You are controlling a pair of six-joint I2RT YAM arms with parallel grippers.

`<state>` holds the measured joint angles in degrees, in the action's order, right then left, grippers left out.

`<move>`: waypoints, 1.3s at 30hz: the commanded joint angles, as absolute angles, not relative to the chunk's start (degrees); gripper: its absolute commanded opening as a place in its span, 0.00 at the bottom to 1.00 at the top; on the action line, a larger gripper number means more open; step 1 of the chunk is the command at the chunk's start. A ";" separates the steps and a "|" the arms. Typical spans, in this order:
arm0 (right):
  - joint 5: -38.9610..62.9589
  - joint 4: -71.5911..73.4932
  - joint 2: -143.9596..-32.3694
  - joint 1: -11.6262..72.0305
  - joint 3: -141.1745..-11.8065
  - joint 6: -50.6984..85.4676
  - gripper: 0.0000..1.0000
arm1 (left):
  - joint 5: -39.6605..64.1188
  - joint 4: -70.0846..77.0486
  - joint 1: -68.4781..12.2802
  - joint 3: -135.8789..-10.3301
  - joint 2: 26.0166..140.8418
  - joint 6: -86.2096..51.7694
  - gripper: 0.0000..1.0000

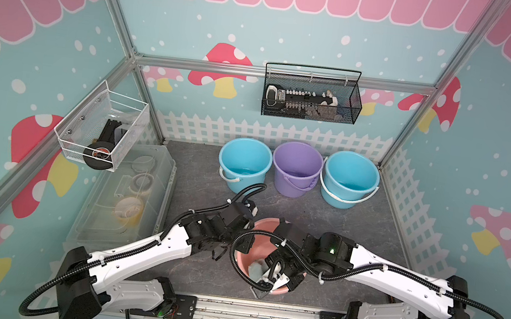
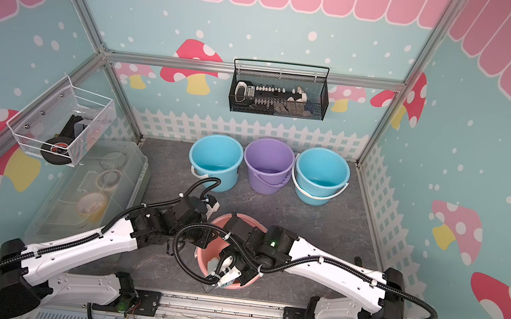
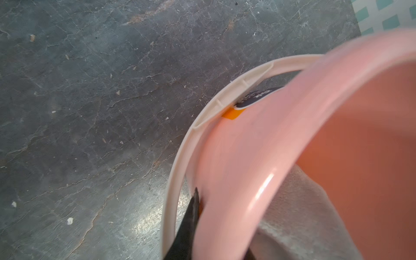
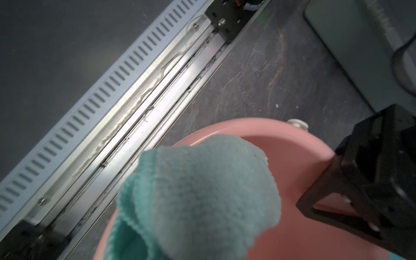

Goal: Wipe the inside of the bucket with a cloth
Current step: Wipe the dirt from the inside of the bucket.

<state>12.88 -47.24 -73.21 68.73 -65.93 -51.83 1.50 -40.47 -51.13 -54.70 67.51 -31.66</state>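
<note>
The pink bucket (image 1: 257, 250) (image 2: 213, 250) stands at the front middle of the table, under both wrists. My left gripper (image 1: 242, 242) (image 2: 202, 237) is shut on its rim. In the left wrist view a black finger (image 3: 192, 221) lies outside the bucket (image 3: 270, 146), between its wall and the white handle (image 3: 180, 168). My right gripper (image 1: 266, 277) reaches into the bucket, shut on the pale aqua cloth (image 1: 257, 268) (image 2: 212, 265). The bunched cloth (image 4: 202, 191) hides the right jaws and hangs over the bucket's inside (image 4: 292, 157).
Two blue buckets (image 1: 245, 162) (image 1: 349, 178) and a purple bucket (image 1: 296, 168) line the back. A clear plastic box (image 1: 130, 194) sits at the left. Wire baskets (image 1: 311, 97) (image 1: 102, 130) hang on the walls. A metal rail (image 1: 254, 316) runs along the front edge.
</note>
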 commanded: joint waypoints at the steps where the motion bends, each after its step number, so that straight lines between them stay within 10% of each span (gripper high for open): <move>1: 10.99 -25.52 -70.91 69.08 -61.73 -45.53 0.00 | 1.25 -38.67 -51.15 -57.33 67.33 -32.05 0.00; 22: -37.44 -24.65 -76.01 64.23 -66.09 -74.99 0.00 | 1.23 -37.96 -51.15 -56.37 67.08 -32.73 0.00; 31: -41.07 -46.97 -69.72 64.68 -66.25 -69.38 0.00 | 0.19 -37.88 -51.15 -55.71 66.66 -33.31 0.00; 39: -23.19 -67.83 -64.27 66.18 -69.66 -65.39 0.00 | -0.37 -37.95 -51.20 -55.88 66.78 -33.15 0.00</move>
